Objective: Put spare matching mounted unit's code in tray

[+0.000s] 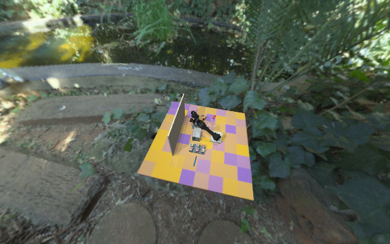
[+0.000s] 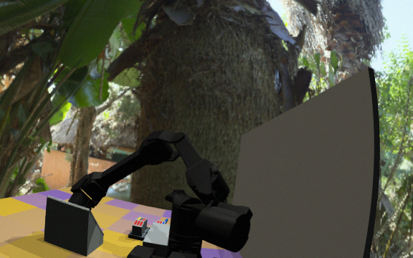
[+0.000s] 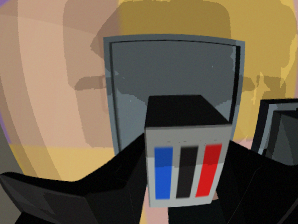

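Observation:
My gripper (image 1: 217,137) (image 3: 176,137) is shut on a block with a dark top and a pale face with blue, black and red bars (image 3: 188,170). The block is over the lower part of the tray (image 1: 212,139) (image 2: 67,226) (image 3: 170,65); whether it touches the tray floor I cannot tell. The tray looks sloped; its dark back hides the fingertips in the exterior view. Spares with coloured bars (image 1: 197,148) (image 2: 140,223) stand in dark holders beside the tray. A grey-white box (image 1: 196,133) (image 2: 157,233), perhaps the mounted unit, stands between them and the arm's base. No code is readable on it.
A tall flat panel (image 1: 178,127) (image 2: 307,161) stands along one side of the table. A blue stick (image 1: 195,160) lies beyond the spares. A red-and-white stick (image 1: 213,118) lies near the arm's base. A holder (image 3: 265,120) stands just right of the tray in the wrist view.

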Robot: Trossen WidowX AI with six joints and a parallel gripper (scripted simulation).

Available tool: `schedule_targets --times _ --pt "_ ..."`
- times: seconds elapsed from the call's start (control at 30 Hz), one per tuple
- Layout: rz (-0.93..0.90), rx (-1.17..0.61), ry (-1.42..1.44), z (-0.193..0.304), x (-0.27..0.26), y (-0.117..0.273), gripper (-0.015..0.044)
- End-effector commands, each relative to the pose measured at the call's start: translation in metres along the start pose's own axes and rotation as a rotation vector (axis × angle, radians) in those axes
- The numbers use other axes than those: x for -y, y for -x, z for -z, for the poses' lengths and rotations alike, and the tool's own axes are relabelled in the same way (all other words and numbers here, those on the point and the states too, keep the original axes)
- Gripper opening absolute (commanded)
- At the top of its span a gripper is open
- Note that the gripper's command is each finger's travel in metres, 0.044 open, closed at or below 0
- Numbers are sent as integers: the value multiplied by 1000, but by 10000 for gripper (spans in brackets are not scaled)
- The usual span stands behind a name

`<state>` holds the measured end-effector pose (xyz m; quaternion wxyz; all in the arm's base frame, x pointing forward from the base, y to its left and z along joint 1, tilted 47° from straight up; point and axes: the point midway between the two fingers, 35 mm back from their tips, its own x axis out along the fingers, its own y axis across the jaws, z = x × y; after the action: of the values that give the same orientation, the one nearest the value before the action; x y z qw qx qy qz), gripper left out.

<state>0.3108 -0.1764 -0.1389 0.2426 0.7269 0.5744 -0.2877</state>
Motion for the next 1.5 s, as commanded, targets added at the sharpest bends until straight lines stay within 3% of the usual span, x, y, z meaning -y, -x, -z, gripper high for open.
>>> schedule_targets --times 0.0,0.07,0.63,0.7,0.93,1.47 --pt "0 -5 -7 1 2 -4 0" --pt "0 -5 -7 1 2 -5 0" --pt "0 0 0 0 0 -2 440" --pt "0 0 -1 -1 -1 7 440" --pt "1 -1 -8 0 2 103 440" --pt "-18 7 -14 -2 1 101 440"
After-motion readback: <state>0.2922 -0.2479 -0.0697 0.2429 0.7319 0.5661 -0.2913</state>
